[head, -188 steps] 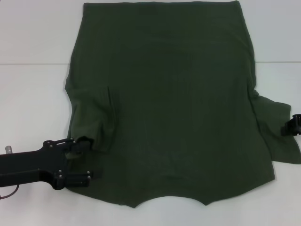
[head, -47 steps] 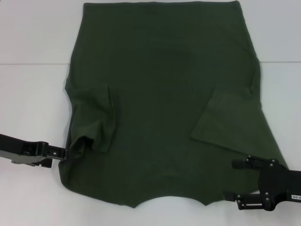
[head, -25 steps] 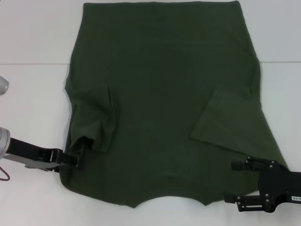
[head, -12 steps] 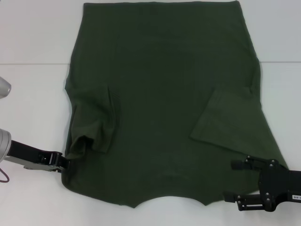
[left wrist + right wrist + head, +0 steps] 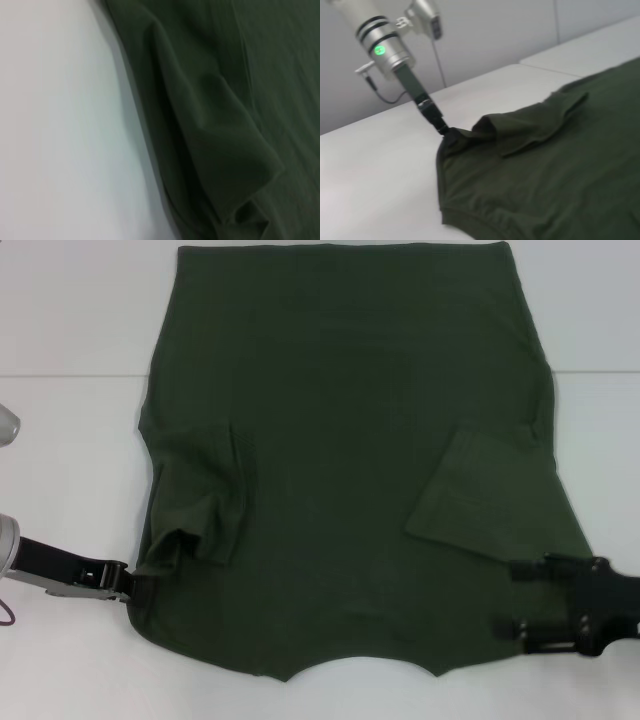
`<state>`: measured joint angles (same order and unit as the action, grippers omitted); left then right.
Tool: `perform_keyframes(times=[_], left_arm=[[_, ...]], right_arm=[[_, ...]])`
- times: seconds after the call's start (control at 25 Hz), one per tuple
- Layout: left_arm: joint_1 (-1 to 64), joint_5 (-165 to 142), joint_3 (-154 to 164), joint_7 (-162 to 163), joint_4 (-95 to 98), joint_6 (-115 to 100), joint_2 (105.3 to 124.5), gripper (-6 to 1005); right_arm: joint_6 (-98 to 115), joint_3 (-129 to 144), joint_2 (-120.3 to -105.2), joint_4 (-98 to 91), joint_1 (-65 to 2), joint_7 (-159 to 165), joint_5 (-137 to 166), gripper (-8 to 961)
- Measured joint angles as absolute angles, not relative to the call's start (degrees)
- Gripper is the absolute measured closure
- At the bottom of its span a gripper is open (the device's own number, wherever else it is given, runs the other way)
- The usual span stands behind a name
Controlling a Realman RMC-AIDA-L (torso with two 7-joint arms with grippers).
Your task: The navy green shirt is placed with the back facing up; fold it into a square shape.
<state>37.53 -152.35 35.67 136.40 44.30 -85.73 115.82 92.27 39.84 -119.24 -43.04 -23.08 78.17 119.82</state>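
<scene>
Nearest the robot, the large dark olive-green short-sleeved cotton shirt lies flat on the smooth white counter, plain side up, its curved neckline at the near edge and its straight hem far off. Both sleeves are folded inward over the body. The left gripper reaches in low from the left and meets the cloth at the near left shoulder corner, where the fabric bunches; its fingers are pinched on the cloth. The right gripper moves above the near right shoulder edge, its two black fingers spread apart. Farther back a seam crosses the counter. Beyond it, the right wrist view shows a plain pale wall.
</scene>
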Motion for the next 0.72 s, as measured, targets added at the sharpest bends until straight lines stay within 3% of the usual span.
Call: perform_keyframes(times=[0.2, 0.4, 0.48, 0.6, 0.72], left_arm=[[37.51, -151.96, 34.44, 135.68, 44.3, -85.88, 115.62, 978], [37.38, -151.9, 32.57, 134.18, 44.3, -86.23, 115.29, 978], [37.22, -152.09, 31.6, 132.83, 44.3, -86.28, 115.11, 978], [37.17, -152.22, 31.46, 132.06, 44.3, -86.36, 115.05, 978], [37.17, -152.27, 31.33, 131.68, 44.3, -86.41, 115.04, 978]], right_arm=[[96.06, 39.48, -117.31, -54.06, -23.29, 100.2, 121.07, 27], [102.06, 39.01, -110.97, -59.47, -25.81, 131.0, 123.6, 28], [103.99, 37.53, -109.18, -58.9, -27.23, 139.15, 125.6, 29], [105.74, 34.91, -107.97, -59.01, -29.28, 145.8, 130.76, 29], [106.27, 34.26, -107.82, -59.3, -31.96, 148.43, 139.13, 29]])
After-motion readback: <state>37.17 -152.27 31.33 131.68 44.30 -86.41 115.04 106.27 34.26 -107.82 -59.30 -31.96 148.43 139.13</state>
